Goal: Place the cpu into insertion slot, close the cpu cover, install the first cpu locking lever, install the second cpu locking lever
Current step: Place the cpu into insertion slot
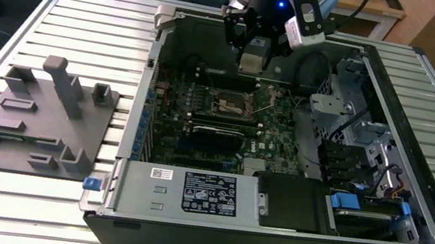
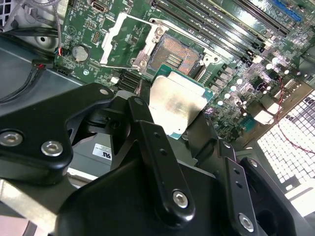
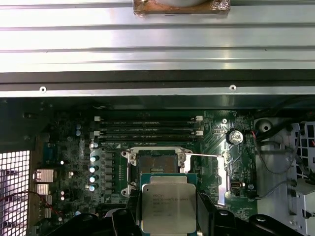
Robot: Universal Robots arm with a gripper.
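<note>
First wrist view: we see the claw (image 3: 167, 216) clamped on the cpu (image 3: 168, 204), above the uncovered slot (image 3: 156, 161).

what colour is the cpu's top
The cpu top is dull silver with a green edge, clearest in the second wrist view.

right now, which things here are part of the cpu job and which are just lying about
For the job: cpu in the jaws, insertion slot, open cpu cover.
Just lying about: grey fixture block, memory slots, coin battery, labelled metal box.
</note>
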